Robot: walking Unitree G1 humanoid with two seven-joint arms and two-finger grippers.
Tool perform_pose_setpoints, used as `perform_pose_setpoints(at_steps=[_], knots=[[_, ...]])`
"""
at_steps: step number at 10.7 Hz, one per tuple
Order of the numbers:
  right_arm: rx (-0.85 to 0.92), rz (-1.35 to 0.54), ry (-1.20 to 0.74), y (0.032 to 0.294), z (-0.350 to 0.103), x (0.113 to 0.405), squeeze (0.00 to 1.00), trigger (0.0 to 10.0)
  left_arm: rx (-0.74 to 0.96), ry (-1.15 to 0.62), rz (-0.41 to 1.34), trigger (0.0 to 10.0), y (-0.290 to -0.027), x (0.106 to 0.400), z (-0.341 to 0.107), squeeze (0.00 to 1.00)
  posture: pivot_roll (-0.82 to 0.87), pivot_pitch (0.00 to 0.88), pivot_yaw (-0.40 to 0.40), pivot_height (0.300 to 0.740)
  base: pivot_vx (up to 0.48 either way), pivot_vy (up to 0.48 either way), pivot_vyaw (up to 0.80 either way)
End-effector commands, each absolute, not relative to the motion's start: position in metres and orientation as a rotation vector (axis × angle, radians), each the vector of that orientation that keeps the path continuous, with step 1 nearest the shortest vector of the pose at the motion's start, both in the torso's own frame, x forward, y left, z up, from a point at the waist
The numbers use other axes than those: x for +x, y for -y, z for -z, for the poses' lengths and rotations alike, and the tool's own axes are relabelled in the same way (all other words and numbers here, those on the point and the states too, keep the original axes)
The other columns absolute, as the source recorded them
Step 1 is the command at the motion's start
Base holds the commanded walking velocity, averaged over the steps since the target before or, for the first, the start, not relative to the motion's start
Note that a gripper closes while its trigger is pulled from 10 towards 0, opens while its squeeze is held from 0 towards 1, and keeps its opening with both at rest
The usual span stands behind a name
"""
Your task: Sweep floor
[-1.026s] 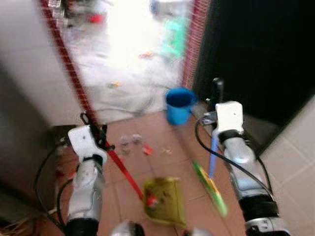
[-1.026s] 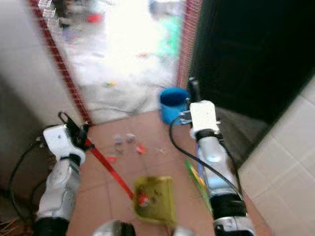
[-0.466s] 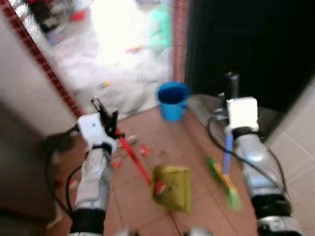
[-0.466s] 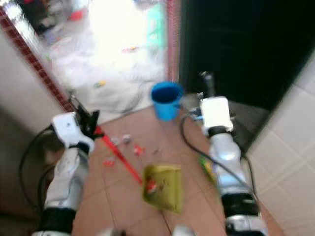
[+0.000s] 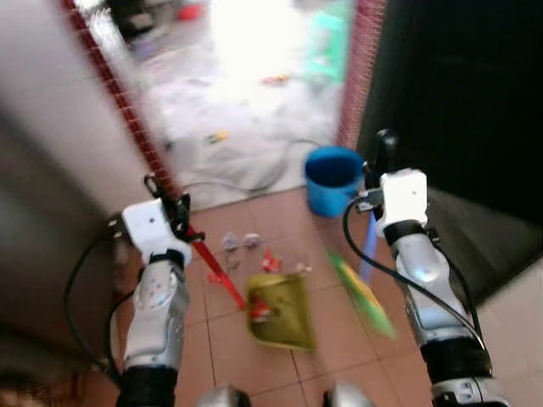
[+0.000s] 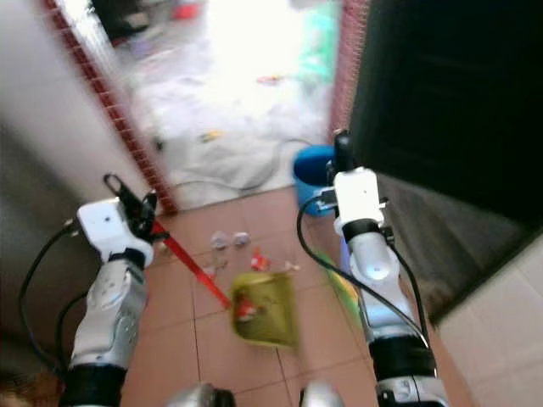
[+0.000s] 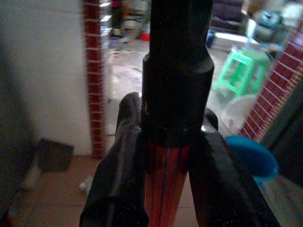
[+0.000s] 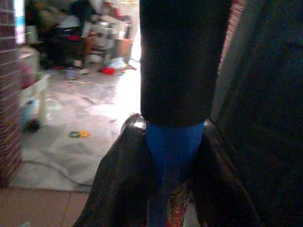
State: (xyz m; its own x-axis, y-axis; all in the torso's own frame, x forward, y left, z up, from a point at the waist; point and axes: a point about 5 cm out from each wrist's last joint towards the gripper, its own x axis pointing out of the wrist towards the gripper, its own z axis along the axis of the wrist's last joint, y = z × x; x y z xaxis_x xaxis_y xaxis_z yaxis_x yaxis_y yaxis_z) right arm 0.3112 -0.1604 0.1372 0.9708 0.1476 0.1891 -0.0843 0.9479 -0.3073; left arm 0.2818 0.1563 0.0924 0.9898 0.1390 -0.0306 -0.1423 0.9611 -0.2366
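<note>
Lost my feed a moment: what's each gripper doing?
Left gripper: shut on the red dustpan handle.
Right gripper: shut on the blue broom handle.

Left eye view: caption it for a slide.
Left gripper holds the red-handled dustpan, right gripper the blue-handled broom, litter ahead.

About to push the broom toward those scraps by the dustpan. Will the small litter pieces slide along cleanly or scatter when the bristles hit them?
The litter scraps look small and thin, likely light, so they may skitter rather than slide. The tile floor looks smooth, so little should hold them back. The yellow-green dustpan sits just beside them, so a short, slow stroke of the broom probably suffices.
</note>
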Motion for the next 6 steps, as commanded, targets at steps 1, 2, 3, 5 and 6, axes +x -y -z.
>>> perform_pose_setpoints(at_steps=[1,2,3,5,6], knots=[[-0.306,-0.192,0.271,0.144,-0.149,0.318,0.00,10.0,-0.238,0.016,-0.172,10.0,-0.158,0.275,-0.095,0.00,-0.04,0.000,0.011,0.740,0.000,0.000,0.00],[-0.309,-0.219,0.277,0.140,-0.151,0.321,0.00,10.0,-0.224,0.018,-0.186,10.0,-0.163,0.271,-0.094,0.00,-0.02,0.000,-0.002,0.740,0.000,0.000,0.00],[-0.309,-0.255,0.279,0.134,-0.153,0.327,0.00,10.0,-0.210,0.016,-0.211,10.0,-0.169,0.265,-0.092,0.00,0.02,0.000,-0.041,0.740,0.000,0.000,0.00],[-0.306,-0.275,0.286,0.128,-0.155,0.331,0.00,10.0,-0.202,0.017,-0.210,10.0,-0.168,0.262,-0.091,0.00,0.02,0.000,-0.049,0.740,0.000,0.000,0.00],[-0.304,-0.275,0.289,0.128,-0.154,0.330,0.00,10.0,-0.203,0.019,-0.198,10.0,-0.165,0.264,-0.092,0.00,0.01,0.000,-0.040,0.740,0.000,0.000,0.00]])
